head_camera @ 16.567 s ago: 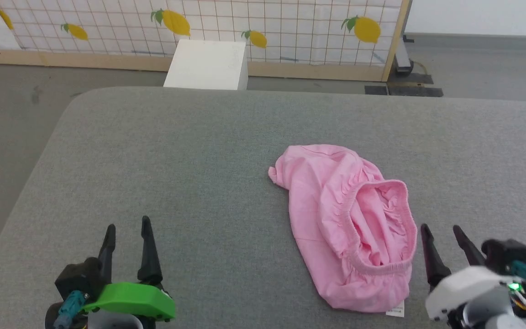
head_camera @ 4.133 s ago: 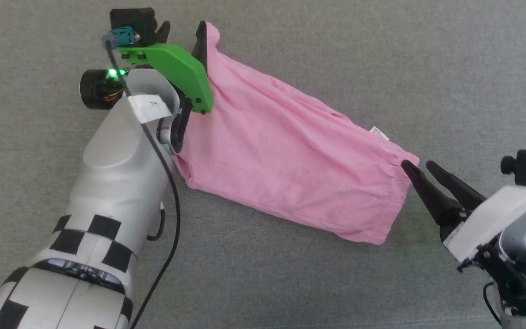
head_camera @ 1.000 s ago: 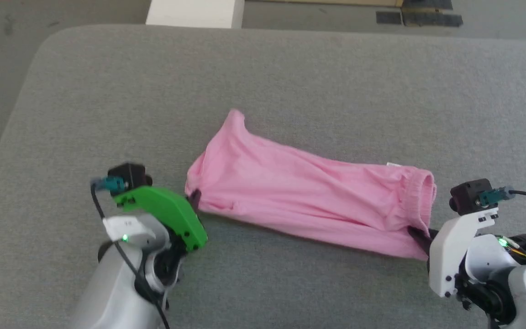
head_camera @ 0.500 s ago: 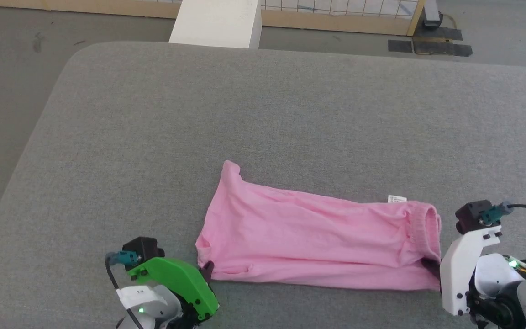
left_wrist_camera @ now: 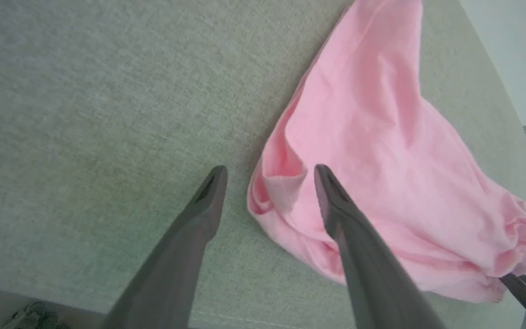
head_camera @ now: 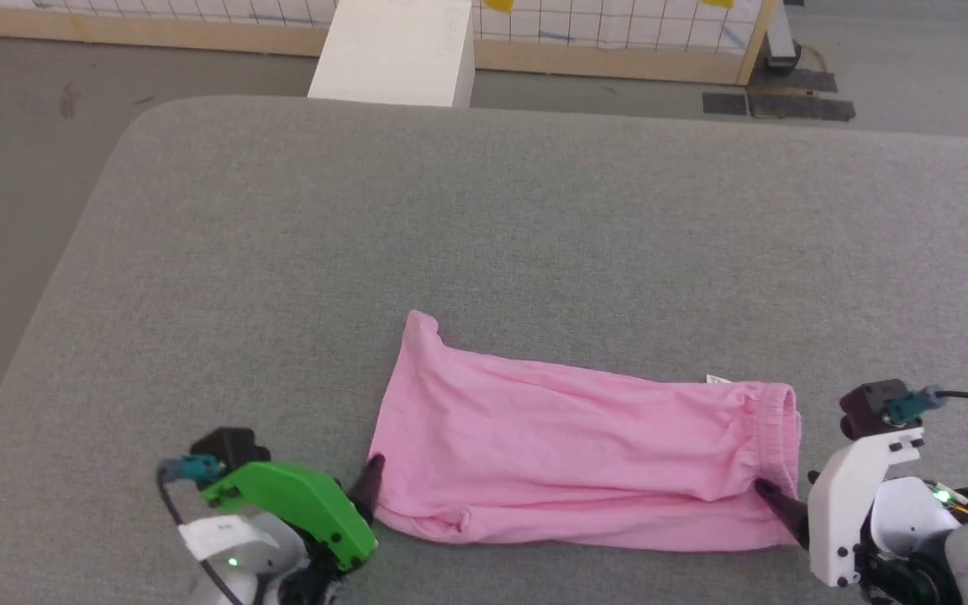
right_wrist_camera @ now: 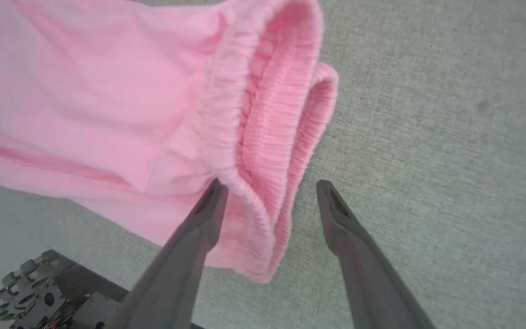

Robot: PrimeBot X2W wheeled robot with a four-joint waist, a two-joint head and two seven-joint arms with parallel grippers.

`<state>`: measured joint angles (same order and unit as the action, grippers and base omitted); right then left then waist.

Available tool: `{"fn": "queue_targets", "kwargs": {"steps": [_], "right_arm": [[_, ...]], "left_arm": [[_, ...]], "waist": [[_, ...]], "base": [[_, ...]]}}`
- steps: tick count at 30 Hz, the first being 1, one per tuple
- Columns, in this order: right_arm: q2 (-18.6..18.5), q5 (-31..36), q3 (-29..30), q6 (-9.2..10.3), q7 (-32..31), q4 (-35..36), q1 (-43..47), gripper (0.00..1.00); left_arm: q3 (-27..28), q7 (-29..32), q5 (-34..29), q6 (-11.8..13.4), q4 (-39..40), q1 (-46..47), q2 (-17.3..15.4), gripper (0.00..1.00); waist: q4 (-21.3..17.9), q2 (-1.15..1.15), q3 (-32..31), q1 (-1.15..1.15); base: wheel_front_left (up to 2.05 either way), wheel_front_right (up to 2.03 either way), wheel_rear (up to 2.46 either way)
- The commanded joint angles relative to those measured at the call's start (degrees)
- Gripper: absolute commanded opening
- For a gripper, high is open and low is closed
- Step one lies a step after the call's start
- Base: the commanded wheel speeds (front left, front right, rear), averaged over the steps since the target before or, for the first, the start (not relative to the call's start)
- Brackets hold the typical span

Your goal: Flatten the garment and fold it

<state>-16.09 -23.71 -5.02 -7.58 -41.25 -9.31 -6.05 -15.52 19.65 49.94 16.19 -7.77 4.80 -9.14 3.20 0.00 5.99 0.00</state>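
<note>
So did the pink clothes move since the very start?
Yes. The garment now lies stretched out sideways, and its left end reaches below the white box behind the table; at the start it sat bunched to the right of that box.

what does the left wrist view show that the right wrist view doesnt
Left wrist view: the garment's plain hem corner, curled over, lying between the fingers of the open left pincer. Right wrist view: the gathered elastic waistband, its mouth gaping, with the open right pincer straddling its near corner, plus small rollers below the surface's edge. Both: pink cloth lying on the grey padded surface, not pinched.
</note>
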Motion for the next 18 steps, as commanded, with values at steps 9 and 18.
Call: {"fn": "queue_targets", "kwargs": {"steps": [9, 18], "right_arm": [[2.62, 3.42, 5.86, 0.09, 2.09, 7.84, 1.69, 1.0], [8.28, 11.11, 8.03, 0.09, 0.93, 5.84, -0.34, 1.0]], "left_arm": [[3.97, -10.57, -6.53, -0.98, 7.51, 2.28, -5.99, 1.0], [3.2, -32.73, -18.71, -6.63, 5.91, 3.0, -8.33, 1.0]], "waist": [[0.02, 0.0, -1.11, 0.0], [-0.46, 0.0, 0.9, 0.0]], "base": [[0.0, 0.0, 0.0], [0.0, 0.0, 0.0]]}}
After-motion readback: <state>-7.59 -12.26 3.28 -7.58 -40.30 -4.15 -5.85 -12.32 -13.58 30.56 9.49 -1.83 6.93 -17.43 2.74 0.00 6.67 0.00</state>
